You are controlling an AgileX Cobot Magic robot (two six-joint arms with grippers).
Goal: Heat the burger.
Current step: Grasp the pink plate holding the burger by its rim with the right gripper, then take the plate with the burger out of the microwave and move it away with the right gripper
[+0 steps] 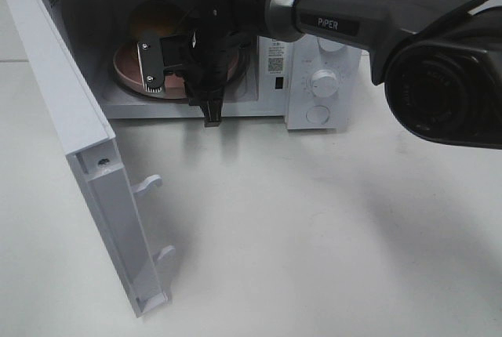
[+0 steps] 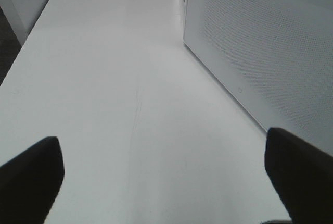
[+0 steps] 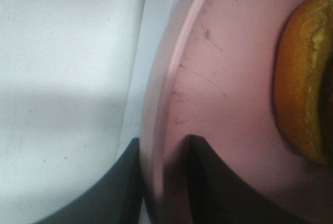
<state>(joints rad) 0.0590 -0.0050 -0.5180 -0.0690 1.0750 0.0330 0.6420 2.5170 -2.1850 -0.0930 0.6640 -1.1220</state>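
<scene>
Door of the microwave stands swung wide at the table's left side, so loading is under way and heating has not begun. Left gripper hovers over bare table, jaws wide, holding nothing. Inside the cavity the burger sits on the pink plate. Right gripper has its jaws narrow on the plate's rim, apparently clamped. Remaining: release, withdraw, shut door, set dial.
</scene>
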